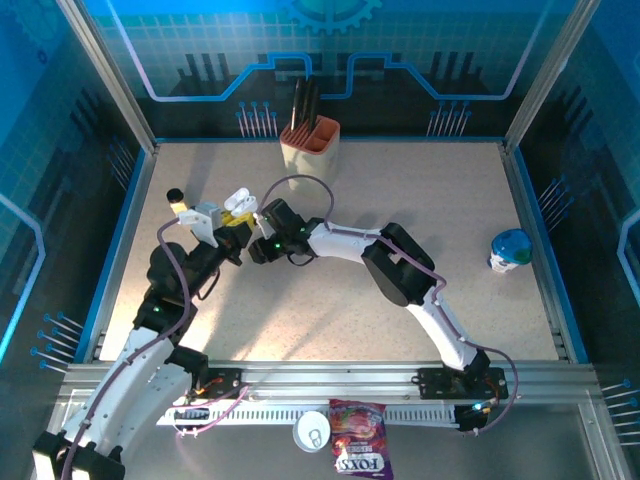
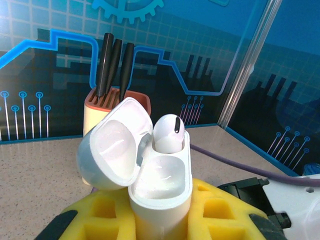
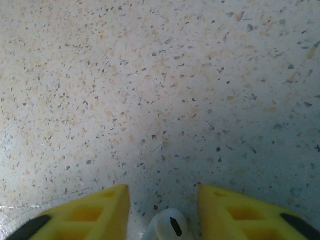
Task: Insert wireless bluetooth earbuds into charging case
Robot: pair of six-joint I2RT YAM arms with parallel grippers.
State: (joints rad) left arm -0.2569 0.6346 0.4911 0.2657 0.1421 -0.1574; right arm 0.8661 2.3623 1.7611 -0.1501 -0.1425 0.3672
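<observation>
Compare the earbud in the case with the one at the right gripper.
The seated earbud stands in the open case; the loose earbud is outside, over the table. The left gripper's case carries the seated earbud; the loose earbud sits between the right gripper's fingers. Both are white with a dark oval.

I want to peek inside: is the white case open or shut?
Open. The white plastic pebble-shaped case has its lid flipped back, one white earbud inside.

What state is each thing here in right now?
White pebble-shaped plastic charging case: lid open, clamped by left gripper.
White plastic earbud in case: seated in one slot; other slot empty.
Second white earbud: between yellow fingers of right gripper, grip unclear.
</observation>
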